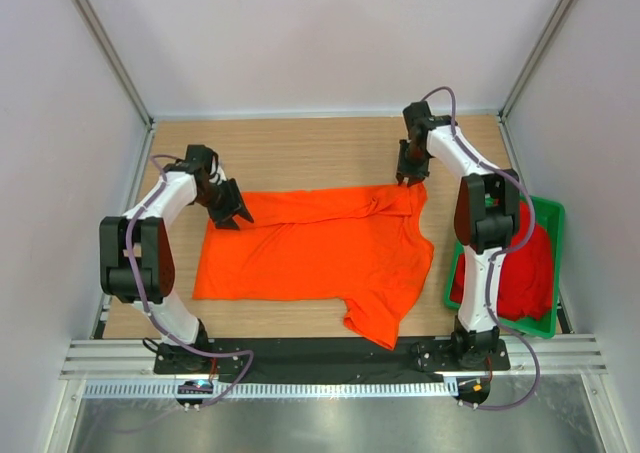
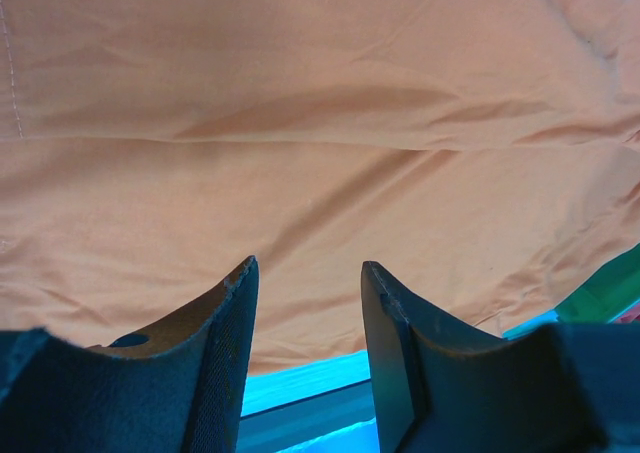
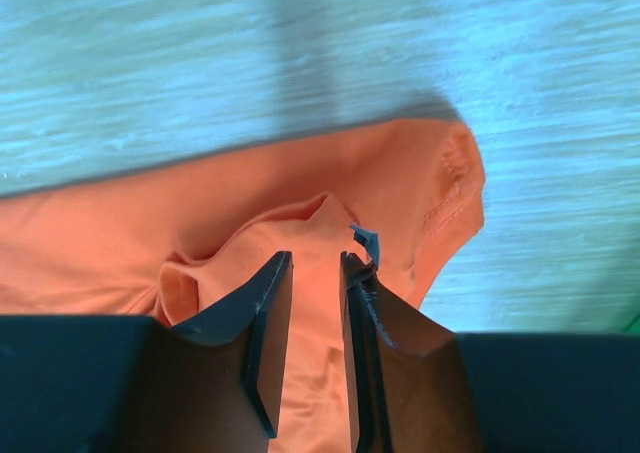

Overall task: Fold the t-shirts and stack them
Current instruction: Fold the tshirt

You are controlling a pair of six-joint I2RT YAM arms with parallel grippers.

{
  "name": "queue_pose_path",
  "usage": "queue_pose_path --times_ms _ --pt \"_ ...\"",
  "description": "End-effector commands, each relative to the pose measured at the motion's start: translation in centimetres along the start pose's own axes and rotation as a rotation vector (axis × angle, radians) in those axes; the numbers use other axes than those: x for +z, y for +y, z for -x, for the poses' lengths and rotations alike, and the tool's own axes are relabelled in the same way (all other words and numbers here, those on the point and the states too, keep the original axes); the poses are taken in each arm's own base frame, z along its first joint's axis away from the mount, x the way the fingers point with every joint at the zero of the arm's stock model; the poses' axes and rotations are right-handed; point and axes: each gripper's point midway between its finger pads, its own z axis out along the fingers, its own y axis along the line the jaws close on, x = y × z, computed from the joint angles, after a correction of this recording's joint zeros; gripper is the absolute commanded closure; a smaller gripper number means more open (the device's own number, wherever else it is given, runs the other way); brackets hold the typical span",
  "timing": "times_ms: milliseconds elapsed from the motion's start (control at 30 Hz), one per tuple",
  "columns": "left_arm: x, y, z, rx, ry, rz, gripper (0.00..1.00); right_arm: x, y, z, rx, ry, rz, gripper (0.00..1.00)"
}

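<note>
Wooden table point(image 1: 300, 153) | orange t-shirt point(image 1: 320, 258) spread flat | right pincer point(image 3: 315, 258) apparently parted over it

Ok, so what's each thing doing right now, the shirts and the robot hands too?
orange t-shirt: spread out on the table, far edge folded over.
red t-shirt: bunched up, not folded, in the green tray.
green tray: holding the red t-shirt.
left gripper: open, nothing between its fingers, by the orange t-shirt's far left corner.
right gripper: jaws slightly apart at a bunched fold; can't tell if it grips.
</note>
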Motion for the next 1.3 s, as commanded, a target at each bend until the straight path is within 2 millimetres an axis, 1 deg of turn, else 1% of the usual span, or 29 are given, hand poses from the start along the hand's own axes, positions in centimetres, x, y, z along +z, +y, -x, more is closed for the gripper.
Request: queue_pose_path --times_ms 0,67,133,233,333,433,533,767,867,933,1067,1200,1267 --pt "-0.9 0.0 0.1 0.032 -0.014 -0.004 0.53 -3.8 2.0 0.3 -0.043 -0.052 0.035 0.66" --pt "-0.9 -0.1 0.2 0.035 -0.014 -0.003 0.53 -4.1 3.6 -0.3 -0.067 -0.052 0.067 0.65" --pt "-0.9 -0.3 0.3 0.038 -0.01 -0.008 0.53 -4.1 6.2 -1.5 -0.097 -0.026 0.13 0.63" --pt "-0.7 -0.3 0.2 0.04 0.0 -0.013 0.53 -3.9 8.1 -2.9 -0.117 0.0 0.148 0.62" --pt "-0.7 -0.3 0.1 0.041 0.007 -0.016 0.53 -3.1 9.1 -3.8 -0.124 0.02 0.156 0.61" --pt "-0.7 -0.3 0.1 0.045 0.005 -0.017 0.53 -2.4 9.2 -4.4 -0.126 0.043 0.153 0.6" --pt "-0.8 -0.5 0.1 0.044 0.004 -0.021 0.53 -2.1 9.1 -4.5 -0.134 0.048 0.15 0.6" --pt "-0.7 -0.4 0.0 0.043 0.009 -0.021 0.53 -2.1 8.5 -4.6 -0.159 0.048 0.121 0.59" --pt "-0.6 -0.3 0.1 0.042 0.009 -0.017 0.53 -1.6 8.2 -5.3 -0.167 0.073 0.106 0.55" --pt "-0.7 -0.4 0.1 0.041 0.008 -0.019 0.53 -1.2 8.1 -5.8 -0.166 0.083 0.103 0.55" --pt "-0.6 -0.4 0.1 0.039 0.011 -0.023 0.53 -0.6 8.1 -6.3 -0.162 0.096 0.101 0.55" --pt "-0.5 -0.3 -0.1 0.042 0.012 -0.021 0.53 -0.3 7.9 -6.3 -0.161 0.102 0.091 0.55" --pt "-0.6 -0.3 -0.1 0.041 0.011 -0.021 0.53 -0.2 8.0 -6.5 -0.162 0.106 0.093 0.58"
